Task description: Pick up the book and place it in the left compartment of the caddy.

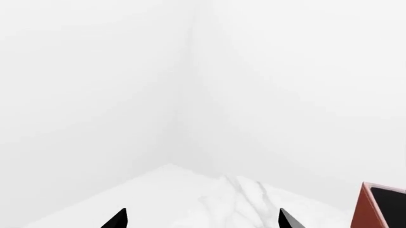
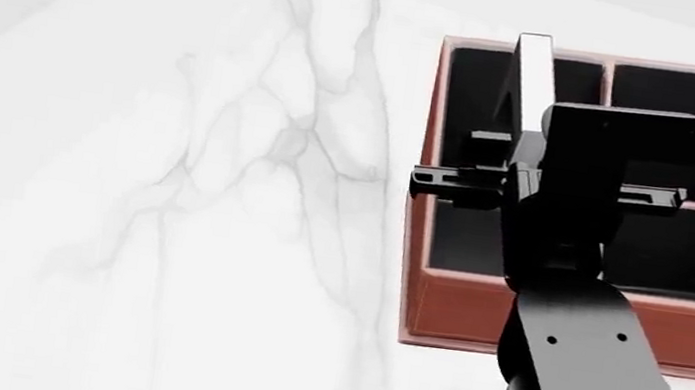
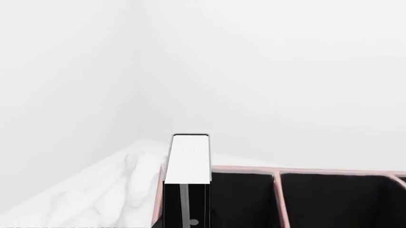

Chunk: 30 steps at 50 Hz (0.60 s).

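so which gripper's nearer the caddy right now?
Right. The right gripper hangs over the caddy, holding the book upright above its left compartment. The left gripper sits off to the caddy's left, jaws apart, nothing between them.

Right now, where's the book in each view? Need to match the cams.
Head view: the book stands on edge at the top centre, over the caddy's left end, above the right tool.
Right wrist view: book at the bottom centre, white page edge facing the camera.
Left wrist view: not in it; only a caddy corner shows.
Shared landmark: the caddy's reddish-brown wall and pinkish rim.
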Tool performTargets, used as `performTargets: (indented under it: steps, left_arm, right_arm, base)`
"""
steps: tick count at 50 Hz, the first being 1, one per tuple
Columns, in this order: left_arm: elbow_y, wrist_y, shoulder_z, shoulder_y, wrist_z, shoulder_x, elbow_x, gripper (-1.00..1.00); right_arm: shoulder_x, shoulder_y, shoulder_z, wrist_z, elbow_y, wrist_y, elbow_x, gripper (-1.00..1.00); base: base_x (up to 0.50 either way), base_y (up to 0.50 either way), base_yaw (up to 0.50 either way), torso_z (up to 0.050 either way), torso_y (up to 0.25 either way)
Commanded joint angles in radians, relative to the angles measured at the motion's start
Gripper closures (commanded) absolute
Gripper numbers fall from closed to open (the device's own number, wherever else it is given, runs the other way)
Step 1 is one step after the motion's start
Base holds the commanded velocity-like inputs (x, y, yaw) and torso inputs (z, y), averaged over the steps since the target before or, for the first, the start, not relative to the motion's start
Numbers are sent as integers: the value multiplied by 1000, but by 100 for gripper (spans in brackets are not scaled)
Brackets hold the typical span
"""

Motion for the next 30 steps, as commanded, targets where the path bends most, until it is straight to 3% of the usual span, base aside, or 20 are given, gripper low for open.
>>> performTargets:
  steps: [1,9,11,19,25,30]
  left_arm:
    - [-1,2,1,0,-1,-2,-3,-100]
    - [-1,4,3,0,-3,-4,-4,-100]
    - [2,59,5,20,-1,5,56,-100]
    - [2,61,6,20,-3,3,55,-100]
    - [-1,51,-8,20,1,1,2,-100]
    - [-1,81,2,25,2,3,56,-100]
  right_arm:
    - [-7,20,7,-12,10,-21,-42,100]
    - [-6,20,6,-12,10,-21,-41,100]
    - [-51,88,3,-56,173,-96,-60,100]
    - [-52,89,2,-56,176,-98,-60,100]
    - [-42,76,8,-43,139,-92,-52,100]
    - [-42,75,11,-40,137,-95,-50,100]
  base:
    - [0,0,0,0,0]
    - [0,0,0,0,3]
    - [0,0,0,0,-125]
    - [0,0,0,0,-172]
    - [-2,0,0,0,0]
    - [0,0,-1,0,-78]
